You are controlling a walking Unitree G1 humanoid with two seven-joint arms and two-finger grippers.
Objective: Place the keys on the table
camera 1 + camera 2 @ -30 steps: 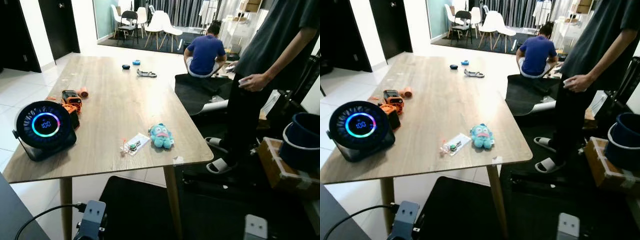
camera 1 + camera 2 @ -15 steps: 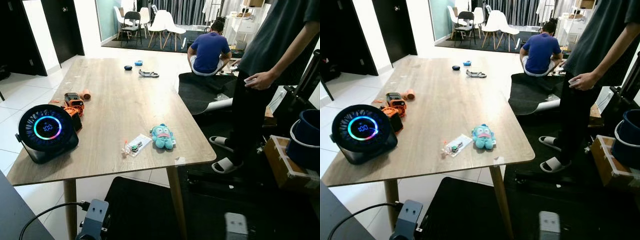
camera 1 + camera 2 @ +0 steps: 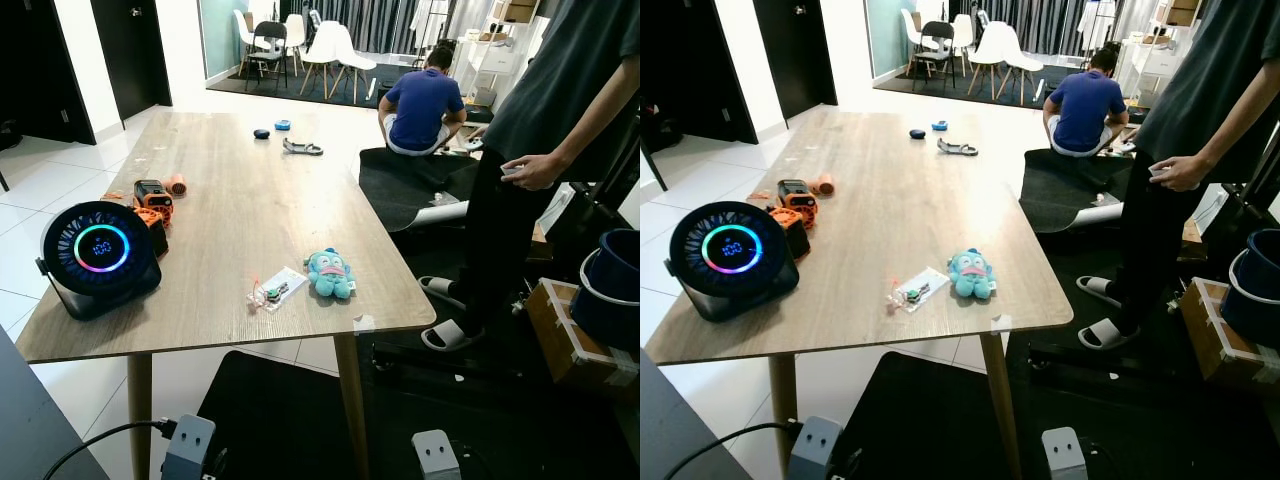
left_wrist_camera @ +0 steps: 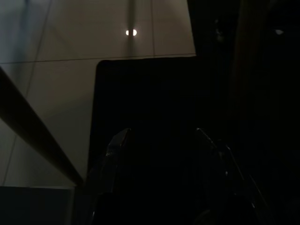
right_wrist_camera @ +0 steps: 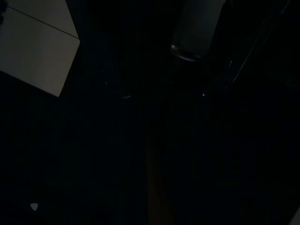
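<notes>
The keys [image 3: 270,292] lie in a small clear plastic bag on the wooden table [image 3: 240,200], near its front edge, just left of a teal plush toy [image 3: 329,273]. My left arm [image 3: 189,449] hangs low below the table's front edge. In the dark left wrist view my left gripper [image 4: 161,133] is open over a black mat, with nothing between its fingers. My right arm [image 3: 434,456] hangs idle low at the right, and its wrist view is too dark to read.
A round black fan with a glowing ring [image 3: 101,256] stands at the table's front left, with orange tools [image 3: 150,196] behind it. Small items [image 3: 299,149] lie at the far end. One person [image 3: 520,170] stands to the right of the table and another [image 3: 420,100] sits beyond. Boxes and a bucket [image 3: 610,290] stand at the right.
The whole picture has shifted a little, so the camera has moved. My right arm's end has slid leftward along the bottom edge. The keys and toy lie as before.
</notes>
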